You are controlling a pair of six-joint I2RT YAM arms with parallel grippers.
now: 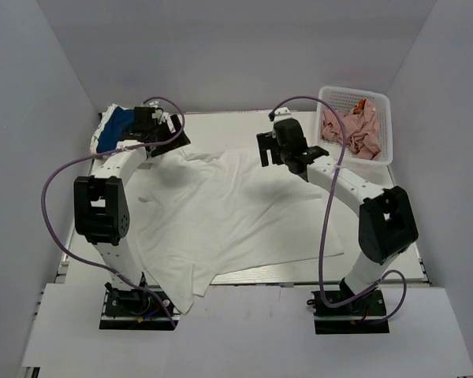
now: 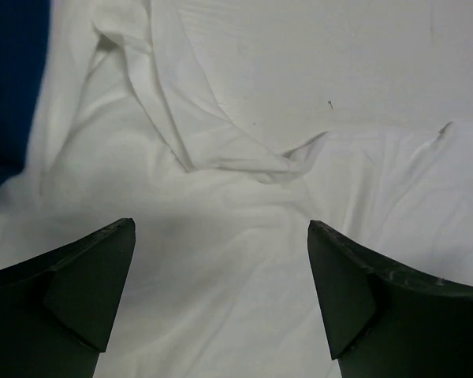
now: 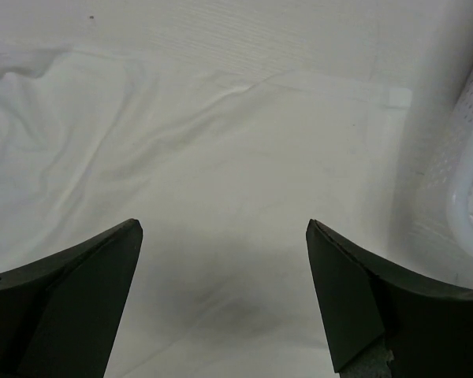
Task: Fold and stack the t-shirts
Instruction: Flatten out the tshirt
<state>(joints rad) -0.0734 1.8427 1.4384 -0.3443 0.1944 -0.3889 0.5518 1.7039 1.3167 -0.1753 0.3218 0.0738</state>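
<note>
A large white t-shirt lies spread and wrinkled across the table, one corner hanging over the near edge. A folded royal blue shirt lies at the far left corner; its edge shows in the left wrist view. My left gripper is open and empty just above the white shirt's far left part. My right gripper is open and empty above the shirt's far right edge.
A white mesh basket holding crumpled pink cloth stands at the far right corner; its wall shows in the right wrist view. White walls enclose the table on three sides. Purple cables loop from both arms.
</note>
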